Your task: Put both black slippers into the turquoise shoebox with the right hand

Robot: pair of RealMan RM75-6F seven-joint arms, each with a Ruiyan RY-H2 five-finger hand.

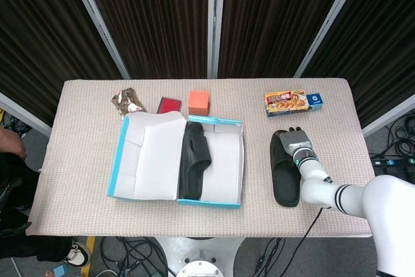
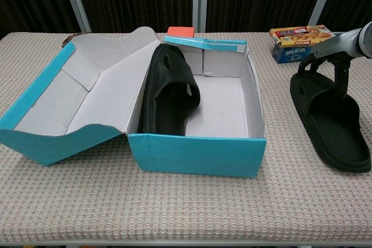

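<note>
The turquoise shoebox [image 1: 211, 121] [image 2: 197, 155] stands open at mid-table, its lid folded out to the left. One black slipper [image 1: 194, 160] [image 2: 168, 94] leans on its side against the box's left inner wall. The other black slipper [image 1: 286, 183] [image 2: 337, 132] lies flat on the table to the right of the box. My right hand [image 1: 297, 144] [image 2: 325, 56] is over that slipper's far end. Its fingers curl down over the strap and the thumb reaches into the foot opening, so it pinches the strap. The left hand's fingers show at the left edge of the head view.
A yellow and blue food box [image 1: 293, 102] [image 2: 301, 38] lies behind the right slipper. An orange block [image 1: 198, 102], a red flat item [image 1: 170, 105] and a snack packet [image 1: 128, 101] sit behind the shoebox. The table's right edge is close to my right arm.
</note>
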